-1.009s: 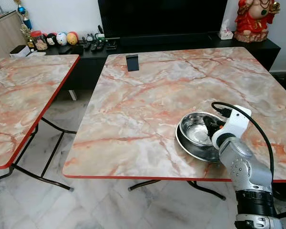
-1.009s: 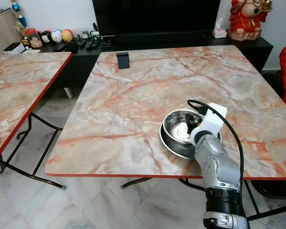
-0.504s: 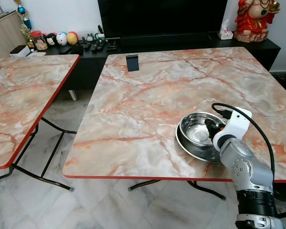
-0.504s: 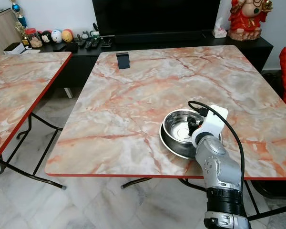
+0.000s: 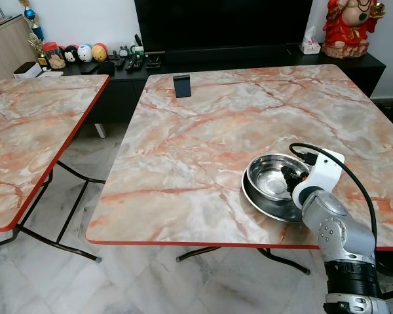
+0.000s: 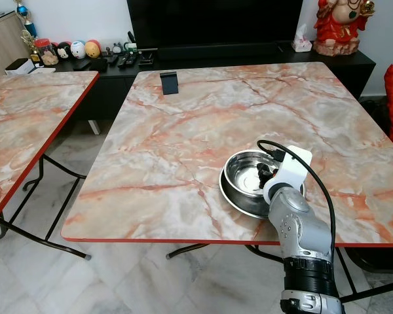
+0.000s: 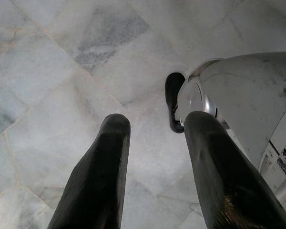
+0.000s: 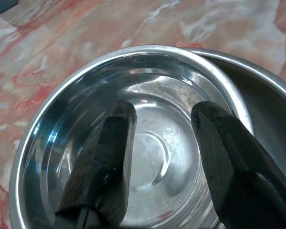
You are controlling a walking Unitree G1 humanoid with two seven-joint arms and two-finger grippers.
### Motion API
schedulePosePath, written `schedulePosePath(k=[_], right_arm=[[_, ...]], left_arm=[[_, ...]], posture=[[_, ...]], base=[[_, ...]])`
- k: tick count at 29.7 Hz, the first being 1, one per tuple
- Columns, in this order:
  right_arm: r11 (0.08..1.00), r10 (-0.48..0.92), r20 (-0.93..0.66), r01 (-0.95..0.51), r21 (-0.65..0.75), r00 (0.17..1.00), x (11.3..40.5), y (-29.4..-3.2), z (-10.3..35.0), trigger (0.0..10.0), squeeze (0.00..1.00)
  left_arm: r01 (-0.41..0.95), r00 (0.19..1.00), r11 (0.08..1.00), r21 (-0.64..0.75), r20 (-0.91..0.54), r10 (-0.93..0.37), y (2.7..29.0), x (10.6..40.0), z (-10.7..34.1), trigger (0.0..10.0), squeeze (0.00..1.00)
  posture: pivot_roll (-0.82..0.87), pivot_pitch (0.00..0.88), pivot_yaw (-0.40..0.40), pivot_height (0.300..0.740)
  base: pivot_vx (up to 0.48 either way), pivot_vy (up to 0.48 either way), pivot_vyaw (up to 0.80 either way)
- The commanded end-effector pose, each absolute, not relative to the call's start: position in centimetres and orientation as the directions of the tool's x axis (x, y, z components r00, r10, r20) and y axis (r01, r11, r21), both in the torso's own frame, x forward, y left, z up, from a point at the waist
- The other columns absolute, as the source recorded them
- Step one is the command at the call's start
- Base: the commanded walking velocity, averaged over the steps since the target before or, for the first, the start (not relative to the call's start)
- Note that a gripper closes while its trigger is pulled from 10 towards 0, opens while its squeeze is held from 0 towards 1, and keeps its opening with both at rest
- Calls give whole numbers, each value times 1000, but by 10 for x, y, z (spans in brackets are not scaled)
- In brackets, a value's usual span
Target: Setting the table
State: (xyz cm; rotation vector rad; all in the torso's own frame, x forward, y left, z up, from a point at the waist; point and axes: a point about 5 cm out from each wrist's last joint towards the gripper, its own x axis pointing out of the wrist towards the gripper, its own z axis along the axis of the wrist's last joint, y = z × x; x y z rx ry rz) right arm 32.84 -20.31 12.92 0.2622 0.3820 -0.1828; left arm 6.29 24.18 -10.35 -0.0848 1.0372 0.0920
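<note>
Right claw (image 8: 159, 157) open over the bowl (image 8: 86, 95).
Your bowl lies directly below; its near rim sits beside the right finger.

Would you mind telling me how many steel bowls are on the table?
2: a smaller bowl nested inside a larger bowl, both near the table's front edge, under the open right gripper.

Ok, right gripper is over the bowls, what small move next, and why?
Probably ease the right gripper back and up. Its fingers stand open inside the upper steel bowl, gripping nothing, and that bowl already sits nested, off-centre, in the lower bowl on the table.
</note>
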Motion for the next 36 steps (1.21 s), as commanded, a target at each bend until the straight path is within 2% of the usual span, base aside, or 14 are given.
schedulePosePath(k=[1, 36], right_arm=[[948, -141, -405, 241, 208, 903, 327, -207, 128, 10000, 0], [955, -181, -412, 260, 144, 893, 326, -218, 135, 10000, 0]], left_arm=[[-108, 483, 994, -21, -875, 34, 246, 57, -104, 10000, 0], [-109, 483, 993, -32, -875, 25, 245, 57, -104, 10000, 0]], posture=[[-136, 0, 74, 740], [-140, 0, 75, 740]], base=[[0, 0, 0], [0, 0, 0]])
